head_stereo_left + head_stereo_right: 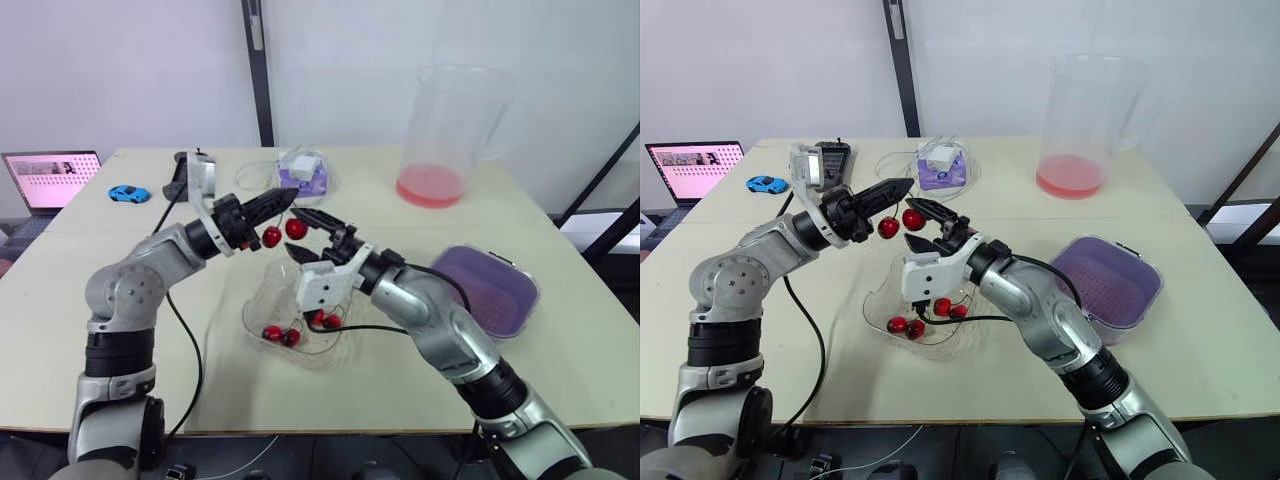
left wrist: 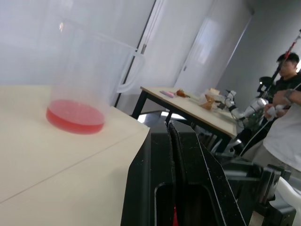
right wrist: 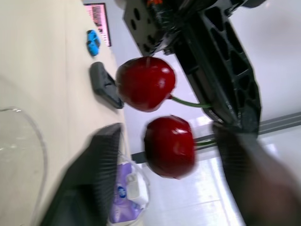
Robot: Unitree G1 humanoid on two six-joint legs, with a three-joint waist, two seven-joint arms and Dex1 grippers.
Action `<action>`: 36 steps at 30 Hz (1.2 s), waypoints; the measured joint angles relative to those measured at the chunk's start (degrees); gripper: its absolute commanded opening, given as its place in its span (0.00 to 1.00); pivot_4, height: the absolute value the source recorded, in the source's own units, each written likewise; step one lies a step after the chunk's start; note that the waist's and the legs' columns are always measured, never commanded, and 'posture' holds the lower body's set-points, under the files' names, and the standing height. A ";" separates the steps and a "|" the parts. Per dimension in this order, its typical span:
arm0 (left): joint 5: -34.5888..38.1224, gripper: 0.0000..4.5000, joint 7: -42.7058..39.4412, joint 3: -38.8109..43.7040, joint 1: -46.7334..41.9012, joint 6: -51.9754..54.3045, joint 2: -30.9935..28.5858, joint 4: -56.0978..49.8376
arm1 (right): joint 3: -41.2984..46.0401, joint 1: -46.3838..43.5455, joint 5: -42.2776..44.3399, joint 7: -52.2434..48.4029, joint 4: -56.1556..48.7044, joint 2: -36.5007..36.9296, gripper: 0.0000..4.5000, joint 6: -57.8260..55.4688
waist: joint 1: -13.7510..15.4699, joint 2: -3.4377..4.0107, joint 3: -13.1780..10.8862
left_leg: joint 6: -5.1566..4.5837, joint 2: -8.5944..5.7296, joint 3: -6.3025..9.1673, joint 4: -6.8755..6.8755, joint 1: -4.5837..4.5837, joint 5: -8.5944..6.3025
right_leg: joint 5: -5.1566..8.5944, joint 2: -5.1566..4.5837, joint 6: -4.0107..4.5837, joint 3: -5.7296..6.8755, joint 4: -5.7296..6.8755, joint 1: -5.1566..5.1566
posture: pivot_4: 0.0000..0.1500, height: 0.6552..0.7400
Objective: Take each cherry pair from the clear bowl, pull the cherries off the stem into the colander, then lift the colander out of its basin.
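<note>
My left gripper [image 1: 284,200] is shut on the green stem of a cherry pair [image 1: 284,232] and holds it above the clear bowl [image 1: 256,300]. The two red cherries [image 3: 146,84] [image 3: 170,147] hang below its black fingers [image 2: 171,155]. My right gripper [image 1: 309,237] is open just right of the pair, with one cherry between its fingers [image 3: 89,174], not touching. Several more cherries [image 1: 280,334] lie in the bowl. The purple colander [image 1: 490,290] sits in its clear basin at the right, away from both grippers.
A tall clear pitcher [image 1: 445,130] with red liquid stands at the back right. A purple box with a coiled clear cord around it lies at the back middle; a blue toy car [image 1: 128,193] and a laptop [image 1: 50,180] lie at the back left. A person [image 2: 287,127] stands by another table.
</note>
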State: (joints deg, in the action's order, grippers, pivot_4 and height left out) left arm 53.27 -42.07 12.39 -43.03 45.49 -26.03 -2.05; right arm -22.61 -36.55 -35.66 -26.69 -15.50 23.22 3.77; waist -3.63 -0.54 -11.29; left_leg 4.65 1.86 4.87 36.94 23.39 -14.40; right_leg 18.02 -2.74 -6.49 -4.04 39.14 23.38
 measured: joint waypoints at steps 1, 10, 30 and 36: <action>-0.30 0.00 -0.30 0.01 -0.28 -0.10 -0.26 0.46 | 0.86 0.92 1.39 -1.35 -1.25 0.41 0.80 -0.54 | 0.06 0.00 0.00 | -0.01 0.00 -0.01 0.00 0.00 -0.01 | 0.00 -0.01 0.00 0.00 -0.01 -0.01 | 1.00 0.92; -2.30 0.00 -8.40 -1.42 -1.60 -1.32 -4.30 1.15 | 15.73 3.93 30.72 -16.48 -19.12 -4.39 0.80 -36.12 | 0.01 0.01 0.00 | -0.08 0.01 0.05 0.00 0.00 -0.04 | 0.00 0.01 0.00 0.02 0.01 -0.03 | 1.00 0.92; 6.27 0.00 -10.60 -0.20 4.58 2.59 -4.47 -7.98 | 27.41 -4.12 64.74 -9.59 -18.87 -12.52 0.80 -79.21 | -0.15 0.02 -0.01 | -0.22 0.01 0.05 -0.02 -0.01 -0.12 | 0.00 0.01 0.00 0.02 -0.02 -0.01 | 1.00 0.92; 6.52 0.00 -10.20 -0.20 4.76 2.63 -4.43 -8.04 | 27.36 -4.12 67.80 -5.67 -18.36 -14.90 0.80 -78.35 | -0.18 0.02 -0.01 | -0.22 0.01 0.05 -0.02 0.00 -0.12 | 0.00 0.02 0.00 0.02 -0.02 -0.01 | 1.00 0.92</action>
State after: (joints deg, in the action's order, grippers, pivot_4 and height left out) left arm 59.79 -52.28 12.19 -38.28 48.12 -30.45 -10.09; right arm 4.75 -40.66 32.13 -32.36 -33.86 8.32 -74.57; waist -3.80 -0.52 -11.30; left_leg 4.43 1.87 4.93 36.92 23.39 -14.52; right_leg 18.03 -2.72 -6.49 -4.02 39.12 23.37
